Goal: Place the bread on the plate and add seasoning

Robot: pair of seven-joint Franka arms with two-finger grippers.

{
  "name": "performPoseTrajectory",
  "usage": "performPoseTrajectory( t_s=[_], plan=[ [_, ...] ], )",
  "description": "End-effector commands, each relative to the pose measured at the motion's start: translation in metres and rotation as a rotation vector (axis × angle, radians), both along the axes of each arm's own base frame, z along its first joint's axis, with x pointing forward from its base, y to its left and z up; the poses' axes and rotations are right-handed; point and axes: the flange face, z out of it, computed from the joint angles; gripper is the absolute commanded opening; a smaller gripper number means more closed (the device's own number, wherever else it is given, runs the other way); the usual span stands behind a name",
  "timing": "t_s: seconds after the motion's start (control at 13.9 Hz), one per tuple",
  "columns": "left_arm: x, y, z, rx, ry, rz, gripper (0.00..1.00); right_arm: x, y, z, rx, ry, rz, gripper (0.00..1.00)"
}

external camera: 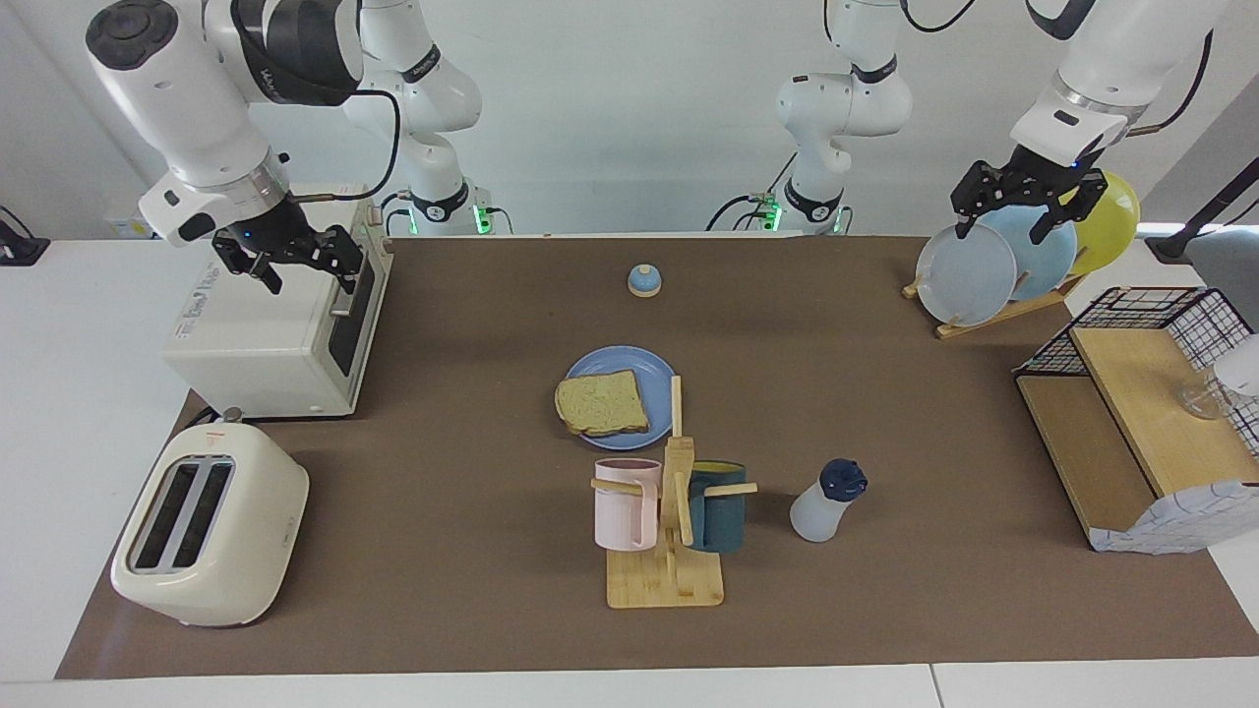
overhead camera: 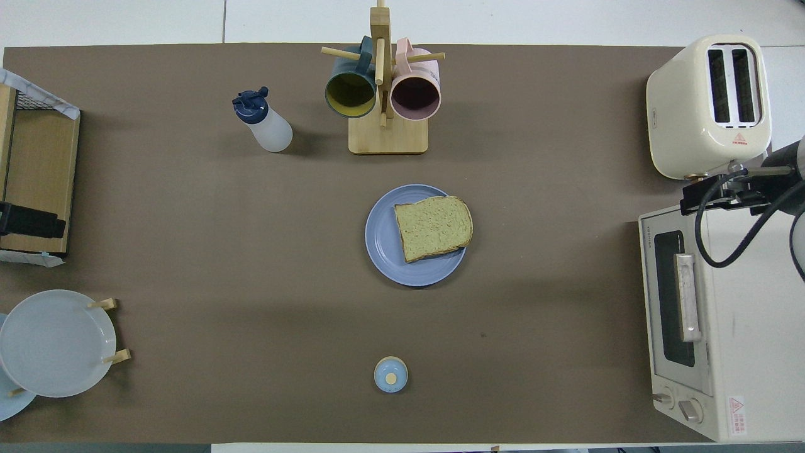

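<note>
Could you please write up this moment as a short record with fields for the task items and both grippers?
bread: a slice lying on the plate, one corner past the rim
plate: medium blue, mid-table
seasoning: capped bottle, upright beside the mug rack, untouched
left gripper: open, empty, raised by the wooden shelf
right gripper: open, empty, raised over the toaster oven

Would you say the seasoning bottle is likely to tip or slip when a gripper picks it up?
The seasoning bottle stands narrow and tall beside the mug rack, so a sideways nudge would probably tip it. Its smooth translucent plastic may be slippery and flex under pressure. It looks light.
</note>
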Motion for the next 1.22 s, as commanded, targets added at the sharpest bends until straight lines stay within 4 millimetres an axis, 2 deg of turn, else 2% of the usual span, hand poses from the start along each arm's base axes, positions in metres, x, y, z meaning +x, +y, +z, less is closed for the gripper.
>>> performPoseTrajectory(
  t_s=[0.0, 0.07, 0.14, 0.22, 0.43, 0.57, 0.65, 0.79, 1.15],
  plan=[
    [0.023, -0.001, 0.009, 0.009, 0.017, 0.016, 1.0, -0.005, -0.004, 0.003, 0.0, 0.001, 0.016, 1.0],
    [0.028, -0.003, 0.003, -0.002, 0.03, 0.016, 1.0, -0.005, -0.004, 0.003, 0.0, -0.001, 0.016, 1.0],
    [0.023, -0.01, 0.007, 0.0, 0.02, 0.004, 1.0, -0.004, -0.005, 0.003, 0.0, -0.005, 0.013, 1.0],
    [0.015, -0.006, 0.009, 0.003, 0.012, 0.012, 1.0, -0.005, -0.006, 0.003, 0.0, -0.002, 0.011, 1.0],
    [0.0, -0.009, -0.021, 0.002, 0.003, 0.006, 1.0, -0.005, -0.003, 0.003, 0.0, -0.004, 0.017, 1.0],
    [0.007, 0.012, -0.025, -0.014, 0.013, 0.037, 1.0, -0.005, -0.003, 0.003, 0.0, -0.004, 0.017, 1.0],
    [0.015, 0.012, -0.032, -0.013, 0.019, 0.039, 1.0, -0.005, -0.004, 0.003, 0.0, -0.004, 0.016, 1.0],
    [0.03, 0.005, -0.022, -0.008, 0.006, 0.031, 1.0, -0.005, -0.005, 0.003, 0.0, -0.004, 0.014, 1.0],
    [0.021, -0.001, -0.015, -0.022, 0.019, 0.023, 1.0, -0.005, -0.004, 0.003, 0.0, -0.004, 0.016, 1.0]
  ],
)
